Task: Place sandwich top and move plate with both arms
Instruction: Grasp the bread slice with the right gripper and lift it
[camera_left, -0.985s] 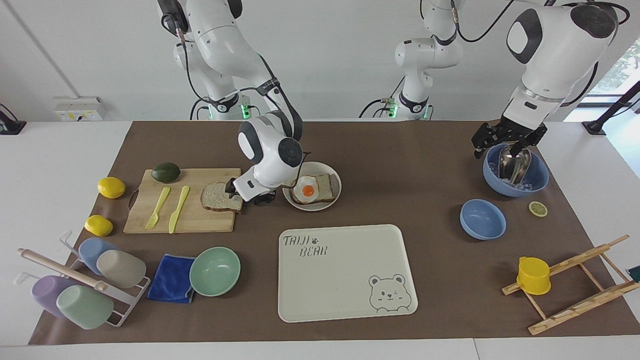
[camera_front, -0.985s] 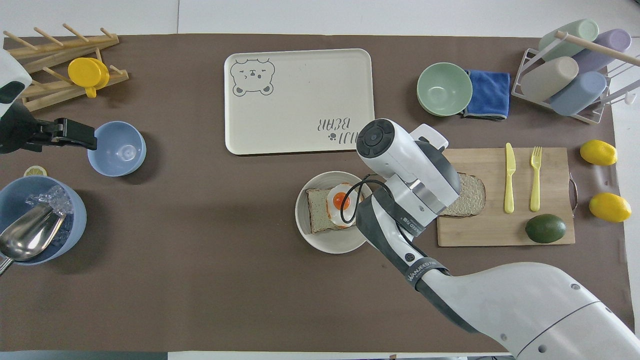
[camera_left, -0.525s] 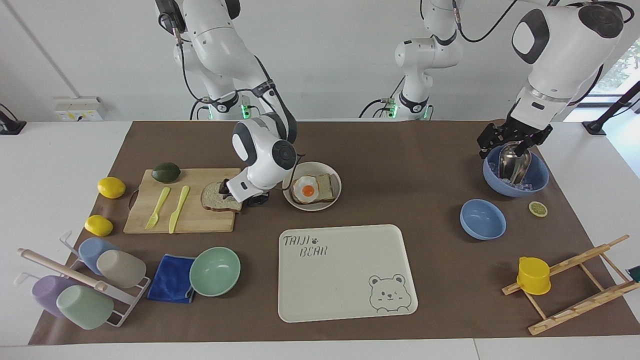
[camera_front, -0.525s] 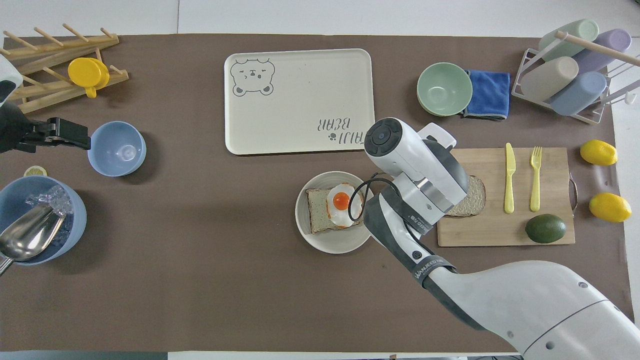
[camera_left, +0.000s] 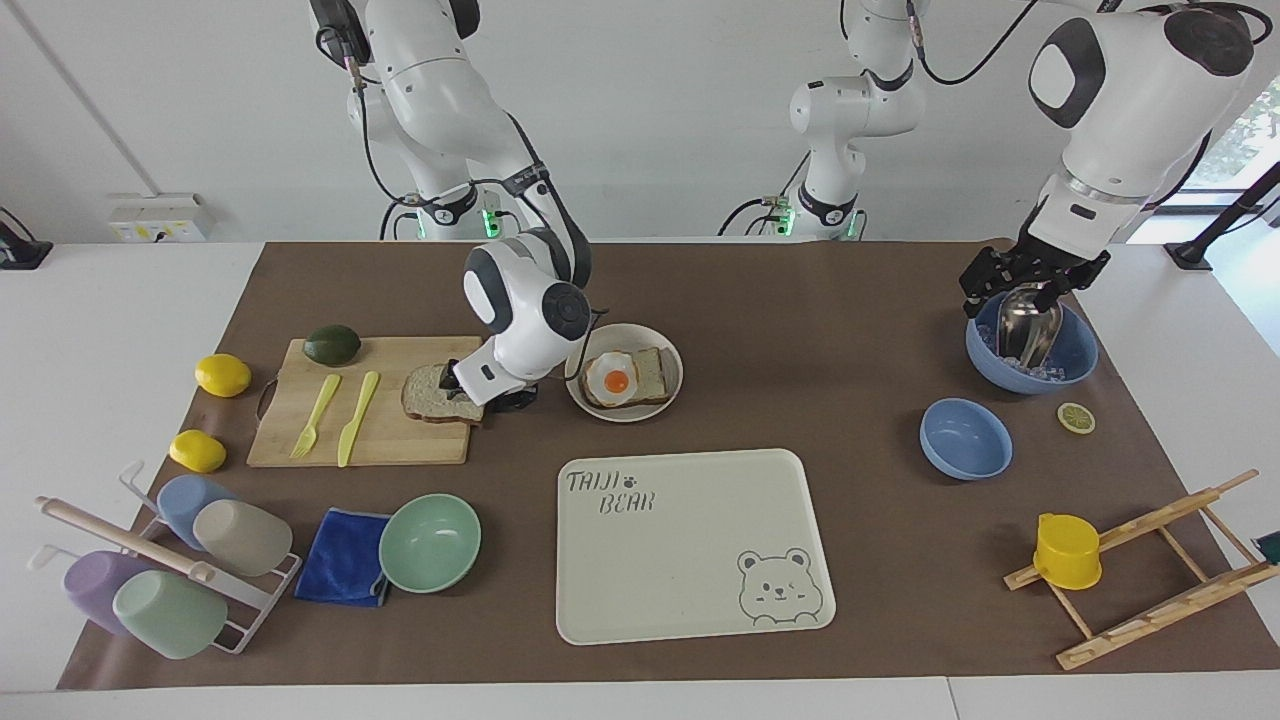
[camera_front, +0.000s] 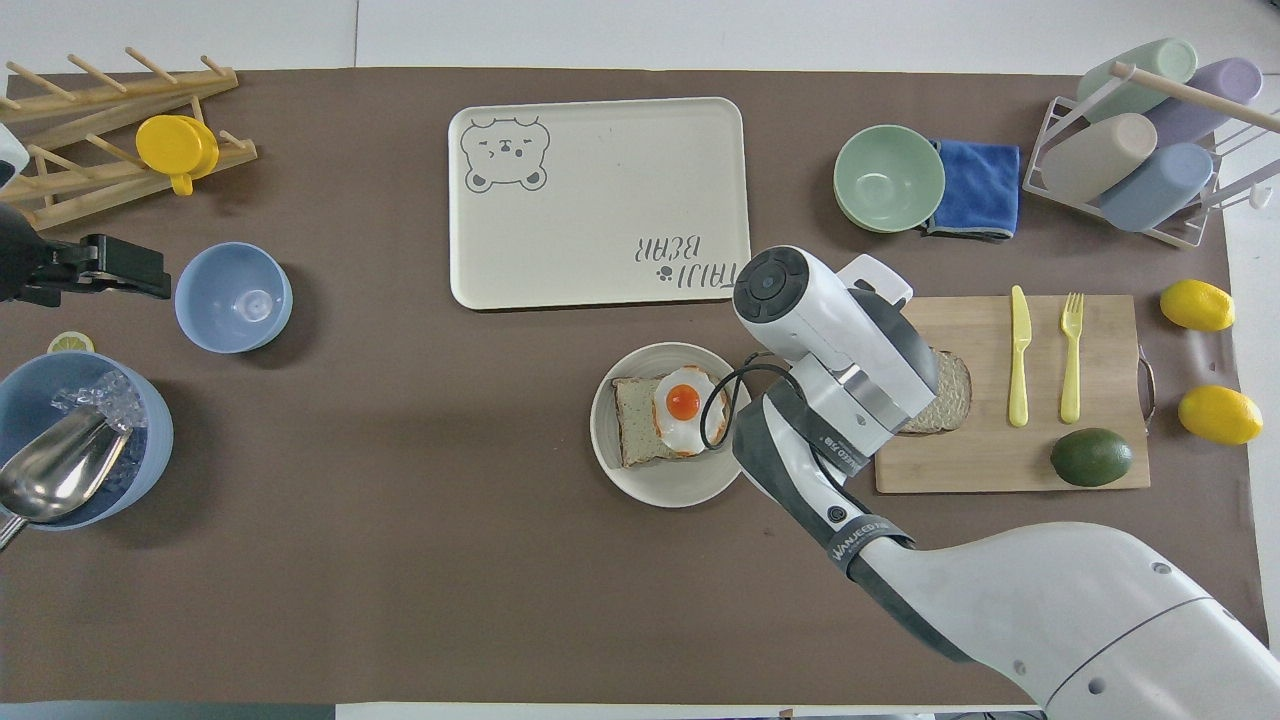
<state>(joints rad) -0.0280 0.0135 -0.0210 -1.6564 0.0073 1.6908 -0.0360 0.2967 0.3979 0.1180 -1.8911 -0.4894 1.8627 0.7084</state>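
Reaching down at the sandwich top (camera_left: 432, 393), the right hand (camera_left: 462, 385) shows no readable grip; next, lift toward nine o'clock onto the plate (camera_left: 668, 399).

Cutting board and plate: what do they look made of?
The cutting board looks like pale wood or bamboo, matte, with lengthwise grain stripes and a dark handle at one end. The plate looks like cream plastic or glazed ceramic, smooth with a soft sheen on its raised rim; I cannot tell which.
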